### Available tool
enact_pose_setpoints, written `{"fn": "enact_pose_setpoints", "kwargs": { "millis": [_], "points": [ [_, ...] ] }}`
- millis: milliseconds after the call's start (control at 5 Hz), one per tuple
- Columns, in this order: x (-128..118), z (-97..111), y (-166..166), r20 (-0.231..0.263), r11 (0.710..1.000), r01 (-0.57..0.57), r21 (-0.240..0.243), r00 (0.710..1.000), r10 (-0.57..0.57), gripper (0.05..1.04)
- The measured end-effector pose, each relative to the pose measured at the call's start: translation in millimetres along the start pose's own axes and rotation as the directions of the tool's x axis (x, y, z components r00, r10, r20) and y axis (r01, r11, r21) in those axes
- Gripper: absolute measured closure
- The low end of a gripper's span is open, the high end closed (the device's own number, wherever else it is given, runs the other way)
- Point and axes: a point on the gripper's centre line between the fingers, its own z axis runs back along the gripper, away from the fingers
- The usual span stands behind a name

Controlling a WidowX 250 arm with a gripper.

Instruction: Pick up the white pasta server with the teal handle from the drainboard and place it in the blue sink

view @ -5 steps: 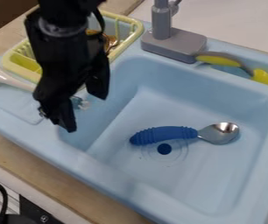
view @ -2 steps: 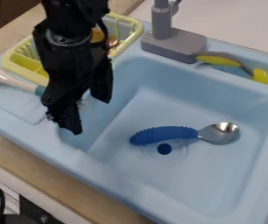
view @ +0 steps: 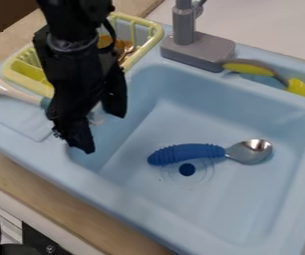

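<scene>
The claw is spread, its two fingers well apart, one tip lower over the near left side of the basin and the other higher, with nothing clearly pinched. Nearest it is the pale-handled utensil, lying on the sink's left ledge; its teal collar runs behind the claw, and I can't tell whether they touch. A small pale bit shows between the fingers, too hidden to name

In the last second the claw has shifted slightly right and down in the view, bringing the teal collar out from behind it. The utensil's handle hasn't moved, so I'd judge this a small adjustment, with no grasp made

The arm comes in from the top left and hangs steeply, the claw pointing down at a slant. Beyond it is the yellow dish rack. The blue-handled spoon rests in the basin beside the drain, well apart from the claw; the grey faucet stands behind
</scene>
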Motion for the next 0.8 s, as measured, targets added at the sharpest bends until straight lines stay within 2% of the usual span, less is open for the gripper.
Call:
{"fn": "enact_pose_setpoints", "kwargs": {
  "millis": [200, 600, 800],
  "points": [
    [0.6, 0.0, -1.7, -0.013, 1.0, -0.008, -0.011, 1.0, 0.008, 0.117],
    [4.4, 0.6, -3.4, -0.067, 0.999, -0.037, -0.027, 0.997, 0.035, 0.657],
    [5.7, 1.2, -4.6, -0.11, 0.998, -0.046, -0.043, 0.993, 0.041, 0.849]
  ]
}}
